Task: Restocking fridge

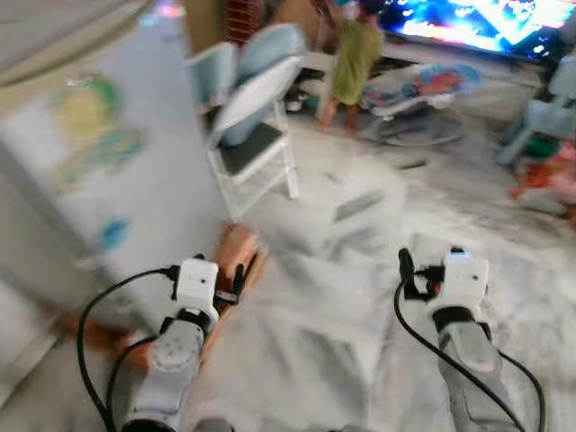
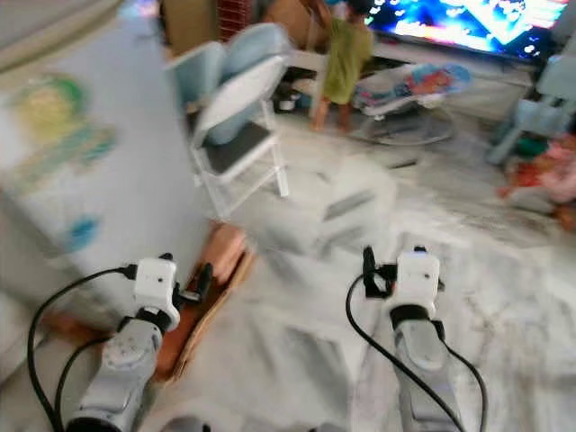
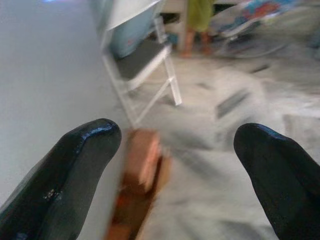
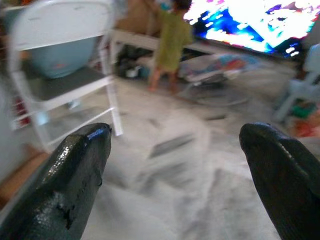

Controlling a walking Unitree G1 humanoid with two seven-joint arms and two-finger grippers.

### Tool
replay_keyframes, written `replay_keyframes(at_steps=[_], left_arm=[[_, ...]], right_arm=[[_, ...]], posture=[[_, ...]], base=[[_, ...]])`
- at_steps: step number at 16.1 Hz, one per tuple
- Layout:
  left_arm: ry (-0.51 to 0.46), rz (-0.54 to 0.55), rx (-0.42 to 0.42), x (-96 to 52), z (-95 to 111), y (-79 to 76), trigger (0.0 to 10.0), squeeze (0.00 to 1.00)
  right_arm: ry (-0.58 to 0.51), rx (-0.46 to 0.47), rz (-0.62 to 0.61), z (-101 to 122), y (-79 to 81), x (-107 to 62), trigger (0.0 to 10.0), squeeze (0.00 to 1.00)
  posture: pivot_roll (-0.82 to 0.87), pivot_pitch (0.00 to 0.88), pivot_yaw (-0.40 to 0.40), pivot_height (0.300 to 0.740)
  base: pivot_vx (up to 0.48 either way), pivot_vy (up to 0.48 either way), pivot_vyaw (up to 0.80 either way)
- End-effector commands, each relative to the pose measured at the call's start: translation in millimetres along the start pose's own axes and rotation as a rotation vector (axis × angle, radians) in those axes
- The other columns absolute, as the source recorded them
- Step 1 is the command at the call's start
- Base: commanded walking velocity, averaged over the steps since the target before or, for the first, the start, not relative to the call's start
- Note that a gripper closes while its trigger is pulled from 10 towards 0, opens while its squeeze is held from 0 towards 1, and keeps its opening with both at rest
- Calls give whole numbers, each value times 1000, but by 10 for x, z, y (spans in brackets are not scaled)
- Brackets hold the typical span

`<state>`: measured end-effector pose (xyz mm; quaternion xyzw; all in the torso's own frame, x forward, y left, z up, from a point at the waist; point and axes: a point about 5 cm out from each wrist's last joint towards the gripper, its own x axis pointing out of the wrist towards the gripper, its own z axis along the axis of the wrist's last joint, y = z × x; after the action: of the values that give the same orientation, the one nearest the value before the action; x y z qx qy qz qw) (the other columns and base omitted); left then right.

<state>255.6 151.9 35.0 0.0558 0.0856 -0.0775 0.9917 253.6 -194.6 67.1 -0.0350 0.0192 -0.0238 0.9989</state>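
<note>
grippers first: left gripper point(image 3: 175, 165) and right gripper point(image 4: 175, 170) are both spread wide and hold nothing, carried low and forward, which suits walking rather than reaching. fridge point(image 1: 99, 171), the task's thing, stands just beside the left arm, door closed. an orange-brown wooden piece lies at its foot. farther off: folding chair point(image 1: 256, 121), a person point(image 1: 355, 58), a lit screen point(image 1: 477, 22). blur suggests the robot is in transit.

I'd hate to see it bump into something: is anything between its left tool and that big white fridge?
Nothing visible. The left tool, open and holding nothing, hangs right beside the fridge wall. An orange-brown wooden piece lies on the floor at the fridge's foot, just ahead. The white folding chair stands farther on.
</note>
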Motion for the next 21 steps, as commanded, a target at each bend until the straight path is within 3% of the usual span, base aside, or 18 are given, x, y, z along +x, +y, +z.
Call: replay_keyframes(at_steps=[1, 10, 18, 21], left_arm=[[6, 12, 9, -14, -9, 13, 10000, 0], [-6, -7, -5, -46, 9, -53, 10000, 0], [1, -32, -15, -52, 14, -83, 10000, 0], [-25, -47, -12, -25, 69, -90, 10000, 0]], right_arm=[[-8, -7, 7, 24, 1, 14, 10000, 0], [2, -8, 13, 6, -1, 30, 10000, 0], [5, -14, 8, 4, 5, 42, 10000, 0], [13, -15, 8, -19, 9, 27, 10000, 0]], posture=[[100, 58, -22, 740], [103, 57, -26, 740], [100, 65, -23, 740], [100, 70, -26, 740]], base=[[0, 480, 0], [0, 50, 0], [0, 444, 0], [0, 0, 0]])
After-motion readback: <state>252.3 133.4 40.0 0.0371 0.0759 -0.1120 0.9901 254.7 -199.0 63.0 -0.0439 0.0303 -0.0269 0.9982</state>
